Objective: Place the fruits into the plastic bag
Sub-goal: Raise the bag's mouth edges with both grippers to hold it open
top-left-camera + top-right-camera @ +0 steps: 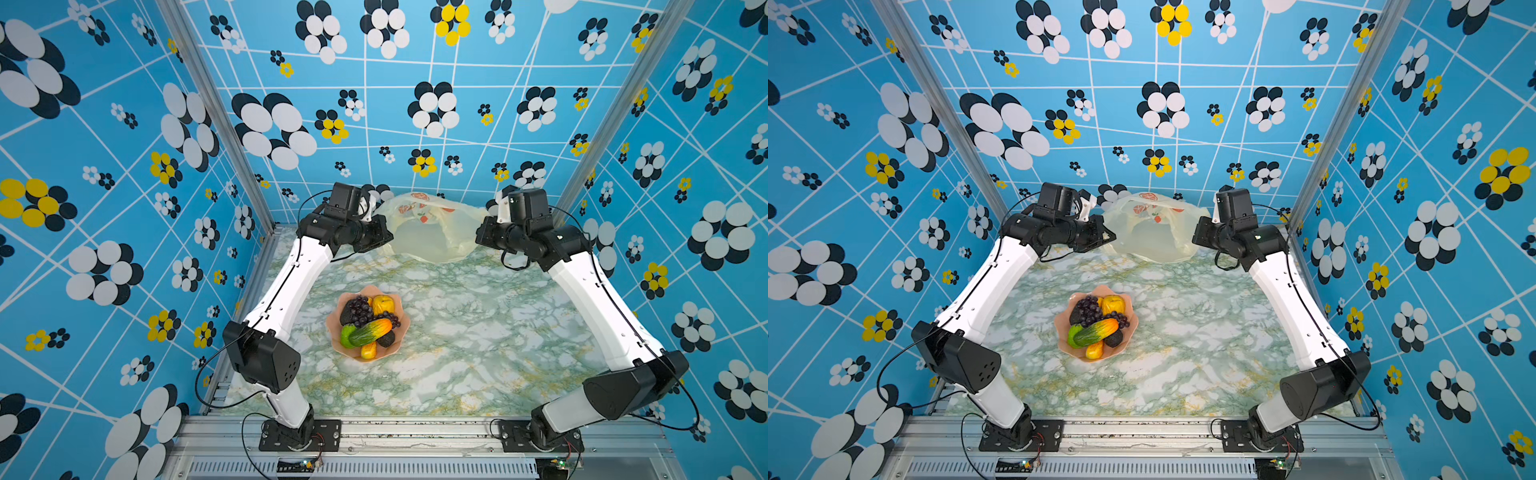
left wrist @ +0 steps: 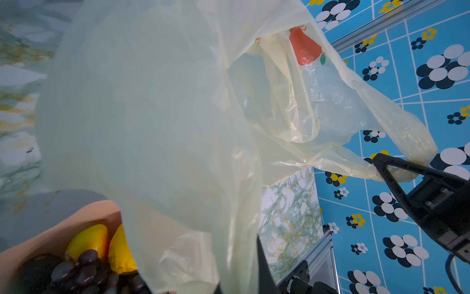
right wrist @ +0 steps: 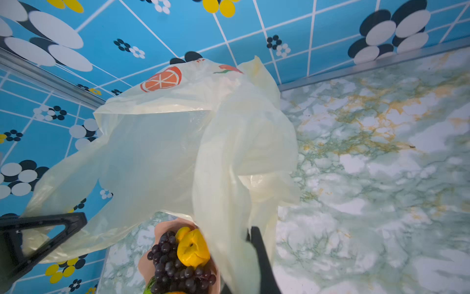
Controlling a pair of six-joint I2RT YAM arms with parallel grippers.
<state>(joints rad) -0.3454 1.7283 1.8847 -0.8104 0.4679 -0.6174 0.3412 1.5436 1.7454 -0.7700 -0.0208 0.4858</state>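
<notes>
The left gripper [image 3: 81,219] was clamped on one handle of the plastic bag [image 1: 432,232], and the right gripper [image 2: 379,161] was clamped on the other handle. The bag sagged between the two tools, its printed side partly in view. The fruits [image 1: 370,330] lay heaped in a pink bowl [image 1: 397,347] on the table [image 1: 478,340], lower than both grippers, well apart from them and back toward the arm bases.

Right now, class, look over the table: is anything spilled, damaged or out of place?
Nothing stands out. The fruits sit piled in the pink bowl, none spilled. The plastic bag, slack and creased, hangs held between the left gripper and right gripper.
</notes>
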